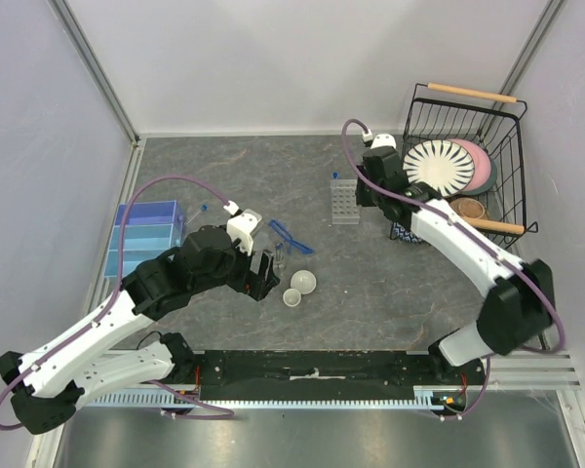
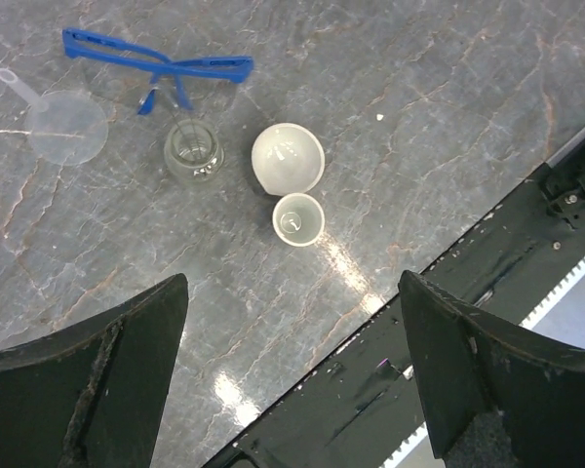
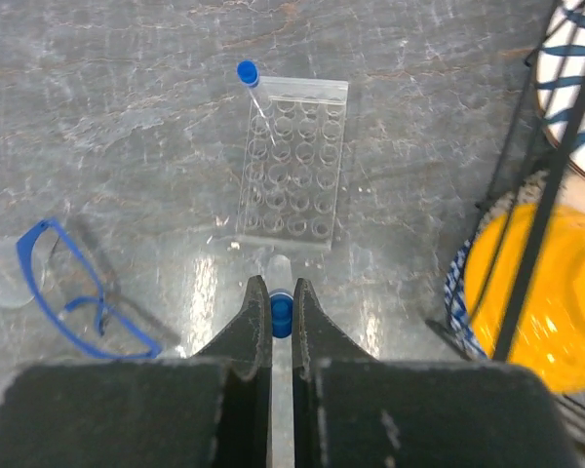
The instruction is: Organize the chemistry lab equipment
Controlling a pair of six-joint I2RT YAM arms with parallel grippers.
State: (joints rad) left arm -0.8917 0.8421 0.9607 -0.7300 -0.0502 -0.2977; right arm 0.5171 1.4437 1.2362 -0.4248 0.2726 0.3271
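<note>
While the right claw pinches a blue-capped tube near its cap, jaws narrowed to the tube's width and the clear body poking out past the tips, the rack lies on the bench just ahead of it. A second tube is already seated, leaning, in the far-left corner hole. The risk, by the look of it, lies in the seating: the holes are small and packed close. A tube brought down slightly off a hole would likely land on the clear web between them, and the push could skid or tip the rack, which looks light and seems to sit loose. A slim tube held only near its cap may also swing in the grip, and a release before it sits in a hole could send it rolling across the bench. A drift to the far left could knock the second tube. The wire basket stands close on the claw's right, where a wide swing could catch it. The left claw hangs with jaws spread wide and nothing in them. Ahead of it a dish and a smaller dish sit touching or nearly so, with a small glass jar just to their left. Glasses and a clear funnel lie beyond, so a grab at any one could nudge its neighbour.
</note>
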